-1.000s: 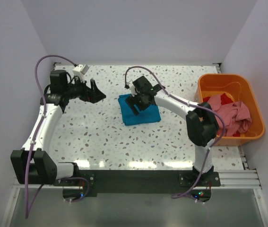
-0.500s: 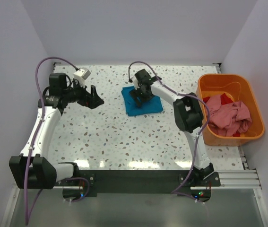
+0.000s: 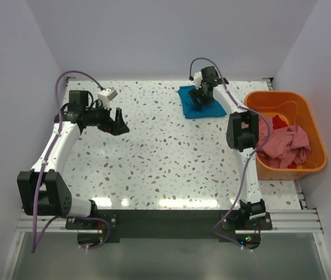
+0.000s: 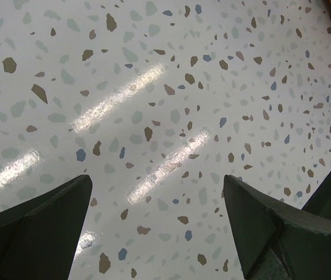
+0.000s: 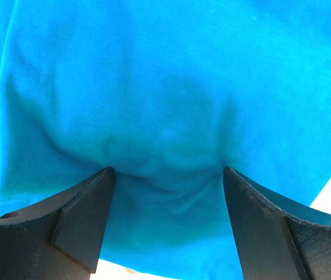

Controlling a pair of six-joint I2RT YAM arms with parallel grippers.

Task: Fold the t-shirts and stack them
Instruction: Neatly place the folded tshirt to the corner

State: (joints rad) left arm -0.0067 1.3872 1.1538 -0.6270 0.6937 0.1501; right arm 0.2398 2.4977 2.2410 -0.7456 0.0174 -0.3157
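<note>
Two arms: both reach over the table point(image 3: 171, 151) from its near edge. The left one bends toward the far-left part; the right one stretches to the far edge, right of centre.
Table surface: hard, glossy white slab with small grey, brown and blue flecks. Streaks of lamp glare show in the left wrist view.
Left gripper point(image 3: 118, 123): jaws spread wide with nothing between them; it hangs over bare table.
Left fingers point(image 4: 31, 227): dark, matt, wedge-shaped.
Right gripper point(image 3: 201, 100): jaws spread apart, not clamped; both tips press down into the teal shirt point(image 3: 187, 106).
Right fingers point(image 5: 77, 221): dark, matt, tapered. The cloth puckers in soft creases between the two tips.
Teal shirt: folded into a compact, roughly rectangular pad, lying flat at the far edge of the table, near the tub but apart from it. The cloth is a fine, smooth knit, bright blue-green, with soft rounded edges.
Tub point(image 3: 275, 95): orange plastic, rectangular with rounded corners and smooth walls, at the table's right side.
Pink shirt point(image 3: 285, 146): crumpled, unfolded heap inside the tub, filling most of it.
Red shirt point(image 3: 278, 122): partly visible under and behind the pink one, inside the tub. Its shape cannot be made out.
Cable point(image 3: 75, 74): purple, smooth, arched in a loop above the left arm.
</note>
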